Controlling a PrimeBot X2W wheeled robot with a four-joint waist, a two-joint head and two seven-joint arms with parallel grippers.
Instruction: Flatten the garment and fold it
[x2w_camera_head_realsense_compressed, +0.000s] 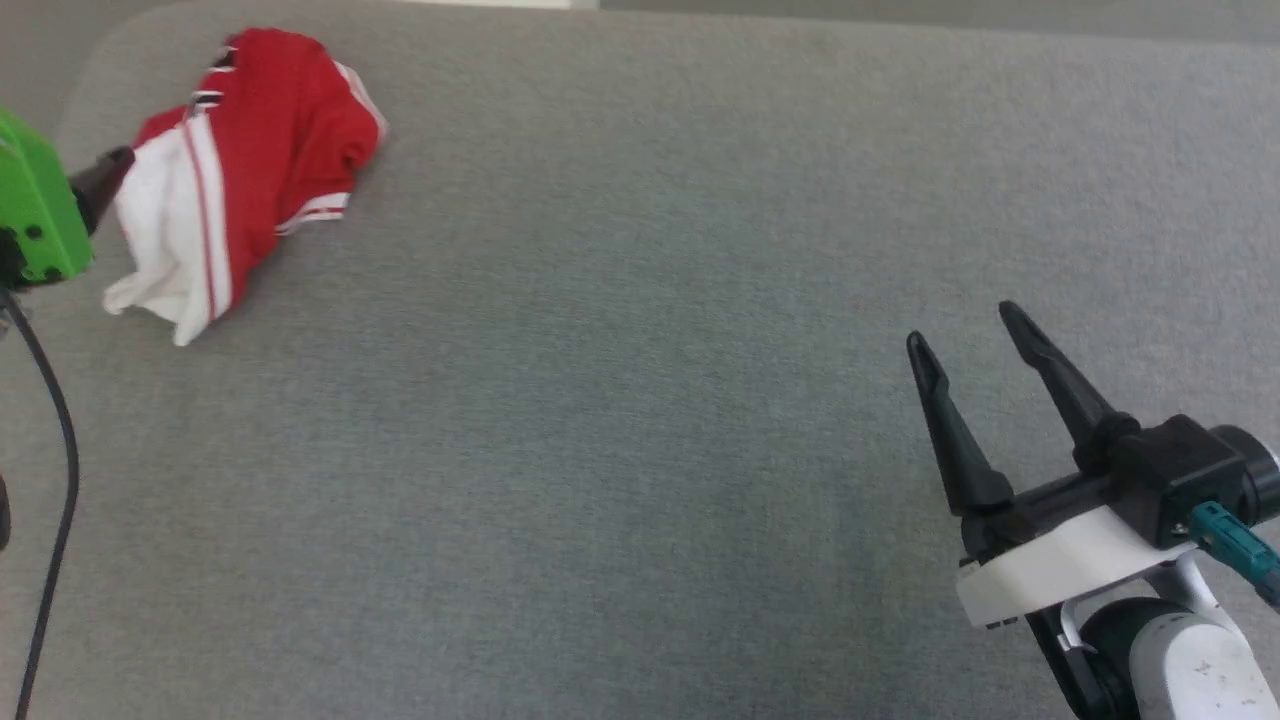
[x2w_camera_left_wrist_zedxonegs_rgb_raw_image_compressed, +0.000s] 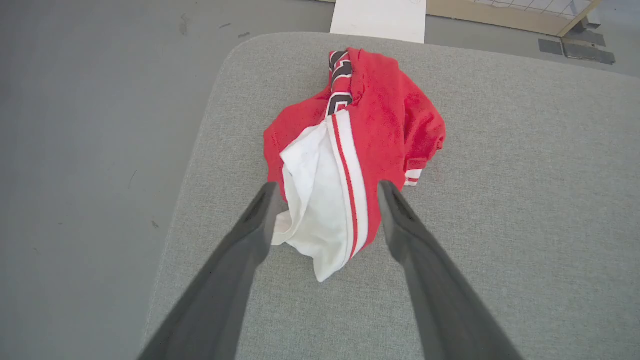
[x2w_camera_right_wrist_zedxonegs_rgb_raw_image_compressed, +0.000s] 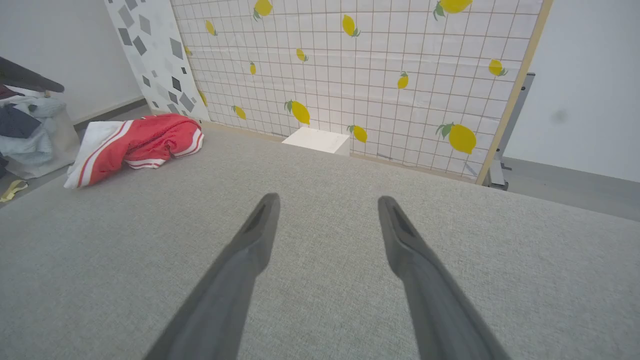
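Garment (x2w_camera_head_realsense_compressed: 250, 170) lies heaped on the table's (x2w_camera_head_realsense_compressed: 640, 420) far left corner. Left gripper (x2w_camera_left_wrist_zedxonegs_rgb_raw_image_compressed: 327, 192) sits just beside its left edge, fingers straddling the near end. Right gripper (x2w_camera_head_realsense_compressed: 962, 328) is over the near right, well apart. A box (x2w_camera_right_wrist_zedxonegs_rgb_raw_image_compressed: 316, 140) stands behind the table, before a panel (x2w_camera_right_wrist_zedxonegs_rgb_raw_image_compressed: 375, 75).

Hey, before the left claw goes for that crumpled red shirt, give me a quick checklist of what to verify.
1. Opening of the left claw: ok, fingers spread, flanking the garment.
2. Contact between left claw and cloth: cannot tell.
3. Flatness of the garment: not ok, bunched in a heap.
4. Whole garment on the grey surface: ok, near its corner.
5. State of the right claw: ok, open, empty, well away from the garment.
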